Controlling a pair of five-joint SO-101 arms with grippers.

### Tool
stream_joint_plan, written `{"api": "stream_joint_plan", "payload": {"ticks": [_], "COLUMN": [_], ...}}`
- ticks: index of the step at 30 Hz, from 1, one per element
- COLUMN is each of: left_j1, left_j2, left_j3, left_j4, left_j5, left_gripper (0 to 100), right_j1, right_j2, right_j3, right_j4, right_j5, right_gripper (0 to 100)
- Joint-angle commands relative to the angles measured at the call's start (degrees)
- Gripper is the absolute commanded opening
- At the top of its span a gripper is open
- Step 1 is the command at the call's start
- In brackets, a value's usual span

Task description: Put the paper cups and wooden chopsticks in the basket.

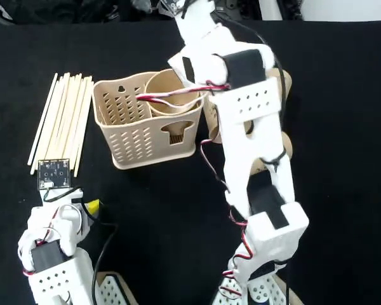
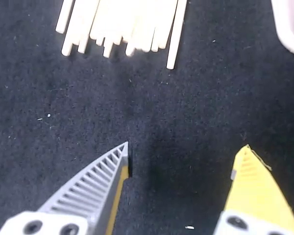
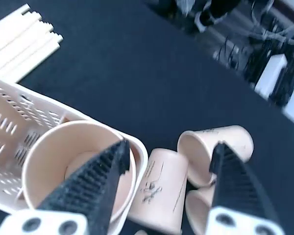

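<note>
One cup (image 3: pixel 73 156) stands in the basket (image 3: pixel 10 127), under one finger of the right claw (image 3: pixel 171 147). Three more cups (image 3: pixel 159 188) lie on their sides just beside the basket, below the gap between that claw's fingers and under its other finger. This claw is spread wide and holds nothing. The chopsticks (image 2: pixel 122 24) lie bundled on the table (image 2: pixel 196 88), ahead of the left claw (image 2: pixel 186 149) and apart from its tips. That claw also gapes wide and is empty.
</note>
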Motion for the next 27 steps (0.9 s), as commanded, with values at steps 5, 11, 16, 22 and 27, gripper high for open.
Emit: {"api": "stream_joint_plan", "payload": {"ticks": [5, 11, 16, 22, 27], "left_j1": [0.4, 0.4, 0.4, 0.4, 0.4], "left_j2": [-0.4, -0.4, -0.4, -0.4, -0.4], "left_j3": [0.2, 0.2, 0.2, 0.2, 0.2], "left_j4": [-0.3, -0.2, -0.1, -0.1, -0.1], "left_j5": [-0.6, -2.5, -2.8, -2.8, -2.8], "left_gripper": [33, 33, 33, 33, 33], "right_j1": [7.5, 15.7, 17.6, 17.6, 19.0], "right_j2": [-0.9, -8.8, -18.9, -25.5, -27.1], "right_j3": [-9.3, 15.5, 38.3, 61.1, 74.7], "right_j4": [12.0, 11.8, 7.6, -6.7, -19.4], "right_j5": [7.2, 18.7, 25.4, 29.6, 29.9], "right_gripper": [28.3, 28.3, 28.3, 28.6, 28.6]}}
